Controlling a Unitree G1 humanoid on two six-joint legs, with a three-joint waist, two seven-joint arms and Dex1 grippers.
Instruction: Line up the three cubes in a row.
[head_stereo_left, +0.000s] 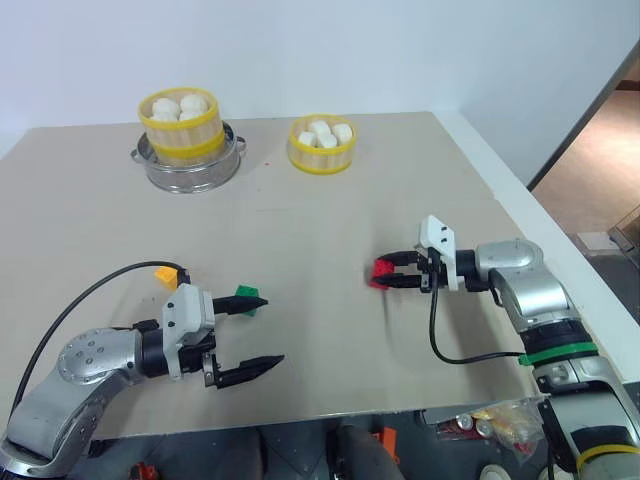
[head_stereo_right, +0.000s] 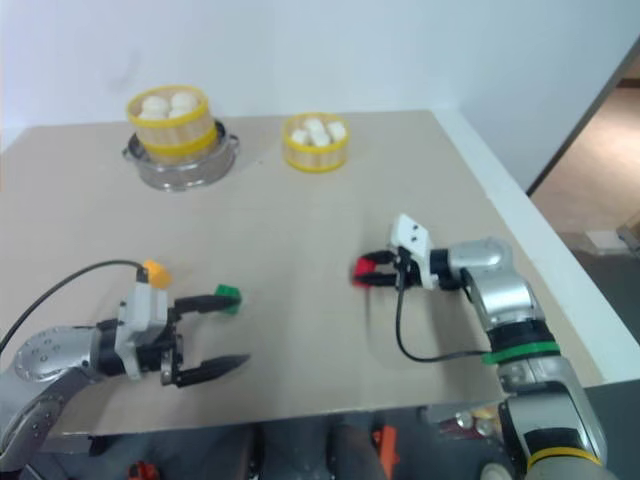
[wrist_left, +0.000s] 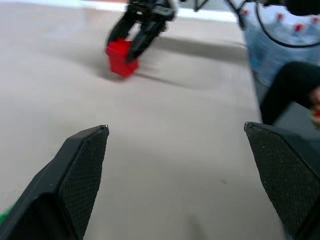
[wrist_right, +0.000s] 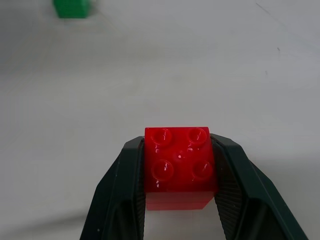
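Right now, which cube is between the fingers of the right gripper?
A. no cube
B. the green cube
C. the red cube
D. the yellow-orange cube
C: the right wrist view shows the right gripper shut on the red cube, one finger against each side.

The right arm reaches in from the right edge of the surface, forearm bent inward, wrist turned toward the left. The right claw (head_stereo_left: 385, 274) is clamped on the red cube (wrist_right: 179, 167), one finger against each side. The left arm lies near the front edge, elbow bent. The left claw (head_stereo_left: 262, 333) points toward the right, fingers spread wide, holding nothing.
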